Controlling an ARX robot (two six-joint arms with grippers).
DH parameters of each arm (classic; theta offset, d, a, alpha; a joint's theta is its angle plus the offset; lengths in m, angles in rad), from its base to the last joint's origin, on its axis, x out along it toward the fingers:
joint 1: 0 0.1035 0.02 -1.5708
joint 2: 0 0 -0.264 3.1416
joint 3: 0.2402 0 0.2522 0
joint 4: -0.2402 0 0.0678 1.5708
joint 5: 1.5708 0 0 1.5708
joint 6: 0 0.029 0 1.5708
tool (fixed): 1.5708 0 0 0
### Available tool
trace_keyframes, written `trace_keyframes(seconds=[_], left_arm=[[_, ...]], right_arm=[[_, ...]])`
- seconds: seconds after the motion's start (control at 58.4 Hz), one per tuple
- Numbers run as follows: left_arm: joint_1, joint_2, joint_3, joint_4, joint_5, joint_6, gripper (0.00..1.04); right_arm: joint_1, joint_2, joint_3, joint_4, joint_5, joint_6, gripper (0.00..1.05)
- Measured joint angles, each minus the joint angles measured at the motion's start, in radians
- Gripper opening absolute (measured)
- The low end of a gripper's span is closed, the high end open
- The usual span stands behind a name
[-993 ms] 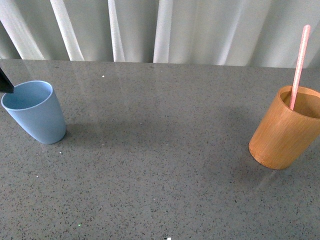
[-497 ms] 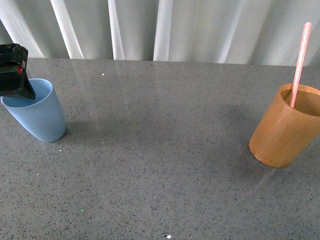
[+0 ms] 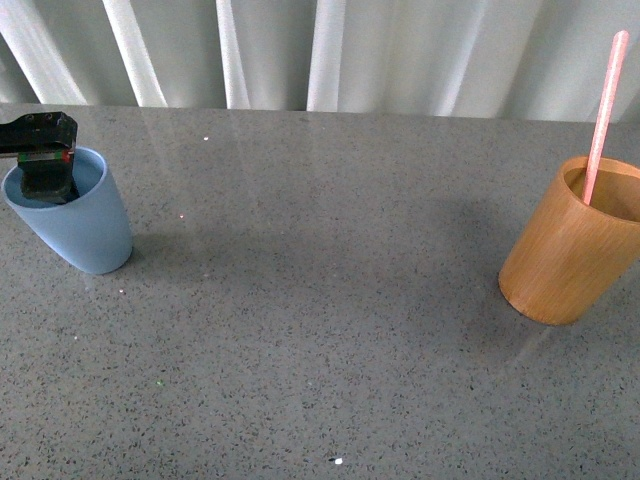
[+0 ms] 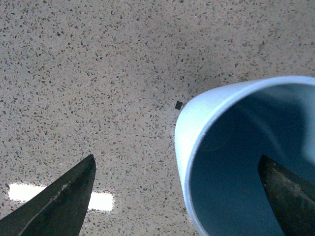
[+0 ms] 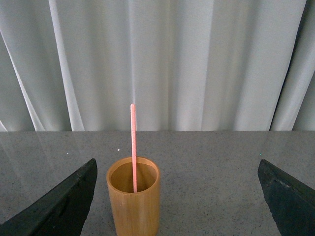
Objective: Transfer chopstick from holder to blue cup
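Note:
The blue cup (image 3: 75, 225) stands at the table's left. My left gripper (image 3: 45, 160) is open at its mouth. In the left wrist view the cup's rim (image 4: 189, 128) lies between the spread fingers of the left gripper (image 4: 177, 196): one finger (image 4: 290, 196) is inside the cup and the other (image 4: 59, 206) is outside. The orange-brown holder (image 3: 565, 250) stands at the right with the pink chopstick (image 3: 603, 110) upright in it. In the right wrist view the holder (image 5: 134, 211) and chopstick (image 5: 133, 142) stand ahead of my open, empty right gripper (image 5: 176, 201).
The grey speckled table (image 3: 320, 300) stretches between cup and holder. White curtains (image 3: 320, 50) hang behind its far edge. A small white speck (image 3: 337, 461) lies near the front edge. A bright reflection (image 4: 29, 192) shows on the tabletop.
My left gripper has come in from the left edge and now sits at the blue cup's mouth. The holder and chopstick have not moved.

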Motion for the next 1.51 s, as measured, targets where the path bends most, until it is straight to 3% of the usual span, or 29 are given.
trace_keyframes(seconds=[0.12, 0.428, 0.514, 0.753, 1.164, 1.301, 1.507], left_arm=[[-0.003, 0.024, 0.015, 0.005, -0.014, 0.019, 0.96], [-0.013, 0.072, 0.068, -0.001, -0.039, 0.026, 0.53], [-0.022, 0.083, 0.08, -0.011, -0.044, 0.026, 0.34], [-0.04, 0.076, 0.102, -0.069, -0.039, 0.057, 0.03], [-0.14, -0.111, 0.137, -0.235, 0.052, 0.161, 0.04], [-0.242, -0.142, 0.147, -0.243, 0.093, 0.139, 0.04], [-0.499, -0.074, 0.151, -0.167, 0.082, 0.065, 0.04]], right_arm=[[0.0, 0.0, 0.0, 0.0, 0.0, 0.0, 0.95], [0.0, 0.0, 0.0, 0.0, 0.0, 0.0, 0.95], [0.0, 0.0, 0.0, 0.0, 0.0, 0.0, 0.95], [0.0, 0.0, 0.0, 0.0, 0.0, 0.0, 0.95], [0.0, 0.0, 0.0, 0.0, 0.0, 0.0, 0.95], [0.0, 0.0, 0.0, 0.0, 0.0, 0.0, 0.95], [0.0, 0.0, 0.0, 0.0, 0.0, 0.0, 0.95]])
